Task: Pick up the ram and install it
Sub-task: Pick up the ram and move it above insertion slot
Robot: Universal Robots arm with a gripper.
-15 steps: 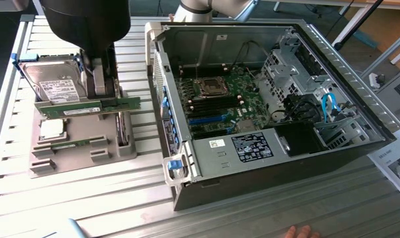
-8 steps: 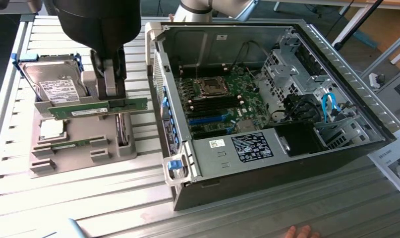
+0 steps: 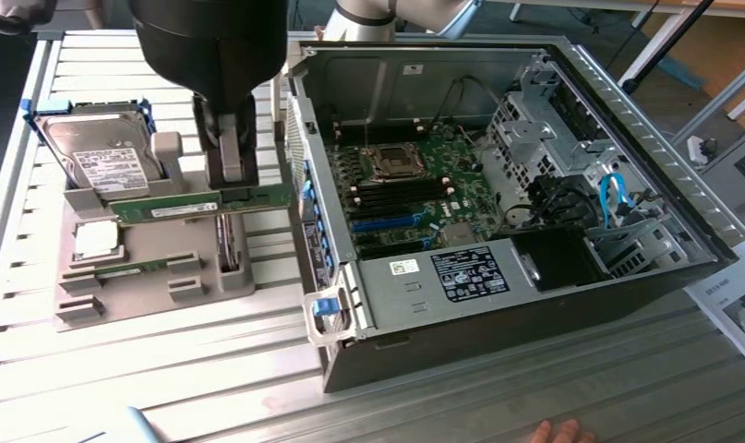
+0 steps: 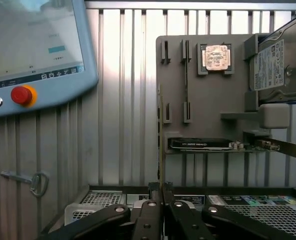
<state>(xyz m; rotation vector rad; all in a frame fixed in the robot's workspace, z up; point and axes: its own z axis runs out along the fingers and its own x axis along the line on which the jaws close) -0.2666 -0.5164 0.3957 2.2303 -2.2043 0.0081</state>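
The ram (image 3: 175, 209), a long green stick, hangs level well above the grey parts holder (image 3: 144, 295) at the exterior view's left. My gripper (image 3: 231, 180) comes down from above and is shut on its middle. In the wrist view the ram (image 4: 160, 135) shows edge-on as a thin line running out from between the black fingers (image 4: 147, 212); my gripper (image 4: 161, 192) is closed on it. A second green stick (image 3: 138, 268) stays slotted in the holder (image 4: 207, 100). The open computer case (image 3: 471, 305) lies to the right, with the motherboard's dark memory slots (image 3: 403, 191) exposed.
On the holder sit a square silver processor (image 3: 98, 240), a hard drive (image 3: 95, 157) in a blue frame, and a black card (image 4: 207, 144). A teach pendant (image 4: 33, 50) and a key (image 4: 33, 182) lie on the slatted table. A hand (image 3: 557, 431) rests at the front edge.
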